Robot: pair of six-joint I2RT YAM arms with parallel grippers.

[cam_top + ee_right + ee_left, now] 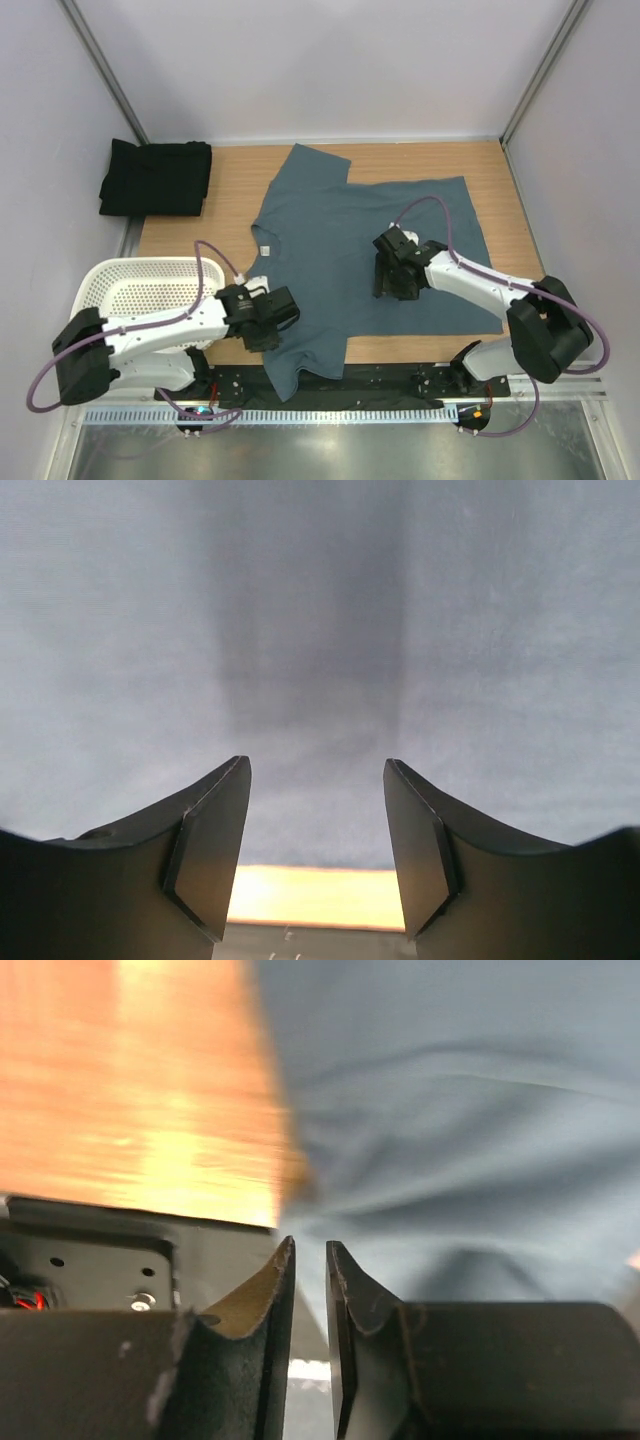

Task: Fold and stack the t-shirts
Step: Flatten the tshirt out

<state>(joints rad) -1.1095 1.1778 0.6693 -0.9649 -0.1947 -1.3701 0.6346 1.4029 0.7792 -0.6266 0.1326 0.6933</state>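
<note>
The slate blue-grey t-shirt [350, 230] lies spread flat on the wooden table, with its white neck label [266, 250] at the left and one sleeve hanging over the near edge. The black t-shirt [155, 178] lies folded at the far left corner. My left gripper [268, 330] hovers over the blue-grey shirt's near-left part. In the left wrist view [308, 1245] its jaws stand a narrow slit apart with nothing between them, and the shirt [450, 1110] lies beyond. My right gripper [388, 280] is open and empty just above the shirt's middle [317, 765], with cloth [320, 600] filling that view.
A white perforated basket [150, 285] stands at the near left beside the left arm. Bare wood [230, 180] shows between the two shirts. The black mounting rail [380, 375] runs along the table's near edge. Grey walls close in the left, back and right.
</note>
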